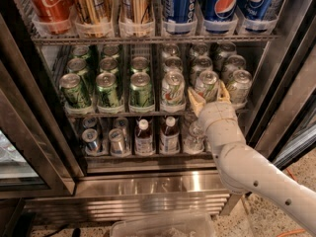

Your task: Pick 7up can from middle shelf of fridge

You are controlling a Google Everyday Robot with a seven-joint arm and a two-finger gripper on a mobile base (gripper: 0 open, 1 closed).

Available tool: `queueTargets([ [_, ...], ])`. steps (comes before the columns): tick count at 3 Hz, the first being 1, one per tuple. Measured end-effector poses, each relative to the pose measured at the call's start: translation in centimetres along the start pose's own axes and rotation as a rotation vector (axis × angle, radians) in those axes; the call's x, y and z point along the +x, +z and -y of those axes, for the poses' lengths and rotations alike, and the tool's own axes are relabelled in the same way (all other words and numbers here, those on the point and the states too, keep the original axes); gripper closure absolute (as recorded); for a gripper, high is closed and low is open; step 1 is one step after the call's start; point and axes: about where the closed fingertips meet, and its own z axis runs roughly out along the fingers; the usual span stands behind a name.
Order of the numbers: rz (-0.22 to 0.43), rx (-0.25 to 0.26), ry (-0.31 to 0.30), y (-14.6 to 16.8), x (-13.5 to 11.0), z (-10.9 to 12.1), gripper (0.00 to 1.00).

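The fridge point(148, 181) stands open. Its middle shelf point(118, 113) holds dark green cans point(107, 89) in the left lanes and silver-white 7up cans in the right lanes. My gripper point(209, 96) is at the front of the middle shelf, right of centre. It is open, with one tan finger point(195, 100) on the left and the other on the right of the front 7up can point(206, 84) in the second lane from the right. More 7up cans stand beside it on the left point(173, 88) and on the right point(239, 85). My white arm point(247, 167) reaches in from the lower right.
The top shelf holds a Coke can point(49, 4), gold cans point(91, 4) and blue Pepsi cans point(223, 4). The bottom shelf holds small cans point(91, 139) and bottles point(170, 135). Dark door frames stand at the left point(29, 132) and right point(291, 83). A clear plastic bin point(163, 226) sits below.
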Motion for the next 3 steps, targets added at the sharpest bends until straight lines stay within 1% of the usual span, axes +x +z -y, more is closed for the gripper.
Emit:
queueTargets([
  [1, -0.016, -0.004, 0.016, -0.12, 0.22, -0.02, 0.73],
  [2, -0.016, -0.004, 0.016, -0.12, 0.22, -0.02, 0.96],
  [3, -0.016, -0.005, 0.016, -0.12, 0.21, -0.02, 1.0],
])
